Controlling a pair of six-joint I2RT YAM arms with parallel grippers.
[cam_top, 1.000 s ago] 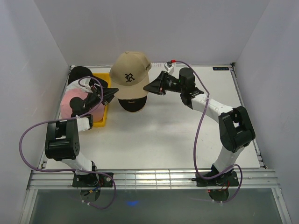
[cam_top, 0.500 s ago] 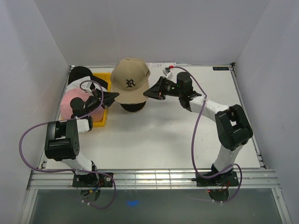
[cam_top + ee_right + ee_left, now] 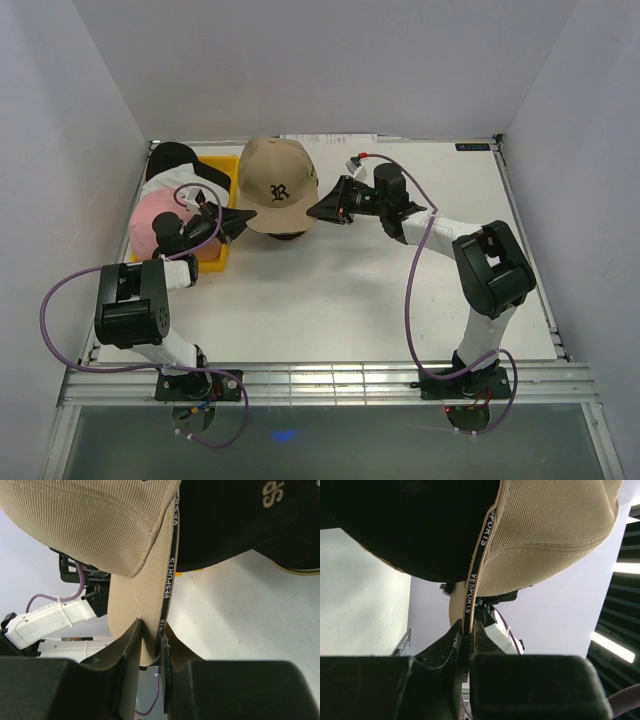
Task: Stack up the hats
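I am seeing both arms holding the tan hat (image 3: 280, 182) in the upper middle of the overhead frame, one arm on each side of it. The left end effector (image 3: 467, 632) is clenched nearly all the way. It is grasping the thin lower edge of the tan hat, and the lettered inner band is running down between its fingers. The right end effector (image 3: 150, 630) is grasping the opposite edge in the same narrow pinch.

A black hat (image 3: 284, 235) is sitting on the white bench (image 3: 380, 290) directly under the tan hat. From above it is showing only as a dark rim below the tan brim. In both wrist views a dark surface is showing just beside the tan edge, but I cannot tell whether the two hats are already touching all around.

At the left of the overhead frame a pink hat (image 3: 160, 218) is lying in the yellow tray (image 3: 222, 172), and a second black hat (image 3: 172, 157) is lying in the upper left corner.

Compared with one second ago, the tan hat is now lower and is covering much more of the black hat, and both arms are reaching lower.
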